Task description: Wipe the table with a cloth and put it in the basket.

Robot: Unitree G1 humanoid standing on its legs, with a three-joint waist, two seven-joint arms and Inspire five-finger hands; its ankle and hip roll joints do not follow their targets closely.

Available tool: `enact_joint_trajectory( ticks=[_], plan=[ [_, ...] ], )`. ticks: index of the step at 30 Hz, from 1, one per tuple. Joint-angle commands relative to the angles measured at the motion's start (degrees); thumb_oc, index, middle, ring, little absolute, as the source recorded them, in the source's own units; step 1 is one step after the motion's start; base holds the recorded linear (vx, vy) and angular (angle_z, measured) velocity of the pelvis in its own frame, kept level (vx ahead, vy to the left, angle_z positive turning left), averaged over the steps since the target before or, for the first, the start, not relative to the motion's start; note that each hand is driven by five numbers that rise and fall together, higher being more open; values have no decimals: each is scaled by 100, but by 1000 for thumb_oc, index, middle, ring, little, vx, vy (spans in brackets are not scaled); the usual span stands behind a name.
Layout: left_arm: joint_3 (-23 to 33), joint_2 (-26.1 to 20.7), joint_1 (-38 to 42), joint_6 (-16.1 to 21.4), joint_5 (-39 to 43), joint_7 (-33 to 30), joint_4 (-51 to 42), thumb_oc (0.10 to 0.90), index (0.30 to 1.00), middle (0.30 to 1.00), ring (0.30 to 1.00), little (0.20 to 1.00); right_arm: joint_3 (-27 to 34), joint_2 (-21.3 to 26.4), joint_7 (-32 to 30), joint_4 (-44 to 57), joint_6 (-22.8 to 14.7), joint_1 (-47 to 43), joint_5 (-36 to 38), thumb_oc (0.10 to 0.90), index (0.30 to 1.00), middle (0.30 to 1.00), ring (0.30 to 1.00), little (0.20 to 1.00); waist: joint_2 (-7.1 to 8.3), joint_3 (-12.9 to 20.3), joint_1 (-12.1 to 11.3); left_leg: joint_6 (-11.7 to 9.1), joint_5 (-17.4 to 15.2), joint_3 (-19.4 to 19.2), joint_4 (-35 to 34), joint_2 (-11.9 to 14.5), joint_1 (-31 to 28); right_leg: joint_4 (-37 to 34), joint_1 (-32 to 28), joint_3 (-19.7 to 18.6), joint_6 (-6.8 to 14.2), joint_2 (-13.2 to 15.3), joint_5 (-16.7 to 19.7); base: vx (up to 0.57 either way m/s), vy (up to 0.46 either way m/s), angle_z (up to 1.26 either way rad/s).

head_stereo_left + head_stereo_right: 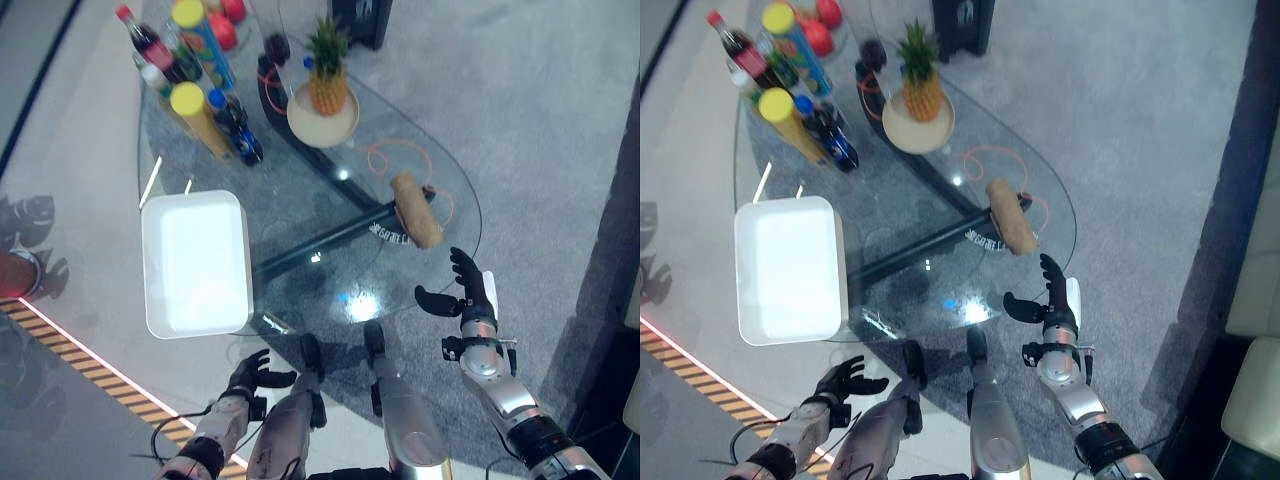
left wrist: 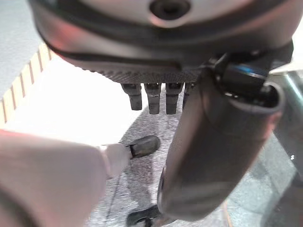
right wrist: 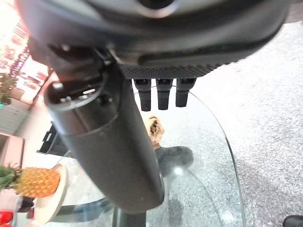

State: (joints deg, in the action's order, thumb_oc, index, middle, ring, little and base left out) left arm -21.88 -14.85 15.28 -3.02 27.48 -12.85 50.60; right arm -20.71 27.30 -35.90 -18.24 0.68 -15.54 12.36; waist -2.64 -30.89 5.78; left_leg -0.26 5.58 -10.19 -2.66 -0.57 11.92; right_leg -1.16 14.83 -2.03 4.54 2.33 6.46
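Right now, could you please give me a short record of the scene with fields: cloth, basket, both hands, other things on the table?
cloth: brown roll, lying on the glass table near its right edge
basket: white, on the table's left side, nothing in it
right hand: open, near the table's edge, apart from the cloth
left hand: open, above table height, just in front of the table's near edge
other things: pineapple on a plate, bottles at the far left
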Motion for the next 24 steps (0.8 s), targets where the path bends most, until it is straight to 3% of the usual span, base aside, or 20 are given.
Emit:
enact_joint_trajectory(
  ticks=[1,12,24],
  plan=[
    [-25,33,-32,194,173,-313,33,800,900,900,900,900,161,320,-945,860,-153,-526,-520,800,900,900,900,900,83,110,-16,28,-653,384,882,-245,605,974,507,175,-44,-101,-733,0,0,0],
    [-126,315,422,412,407,-593,210,800,900,900,900,900,49,374,-1596,1095,-15,-1421,-776,800,900,900,900,900,37,110,-6,-33,-629,415,1446,-333,1797,1314,1652,135,-86,-83,-649,32,35,0],
    [-179,419,806,238,482,-913,59,800,900,900,900,900,-70,350,-1858,1196,422,-2029,-676,800,900,900,900,900,15,110,-67,5,-637,472,1794,-380,2615,1640,2496,82,-46,-127,-590,58,24,4]
  ],
)
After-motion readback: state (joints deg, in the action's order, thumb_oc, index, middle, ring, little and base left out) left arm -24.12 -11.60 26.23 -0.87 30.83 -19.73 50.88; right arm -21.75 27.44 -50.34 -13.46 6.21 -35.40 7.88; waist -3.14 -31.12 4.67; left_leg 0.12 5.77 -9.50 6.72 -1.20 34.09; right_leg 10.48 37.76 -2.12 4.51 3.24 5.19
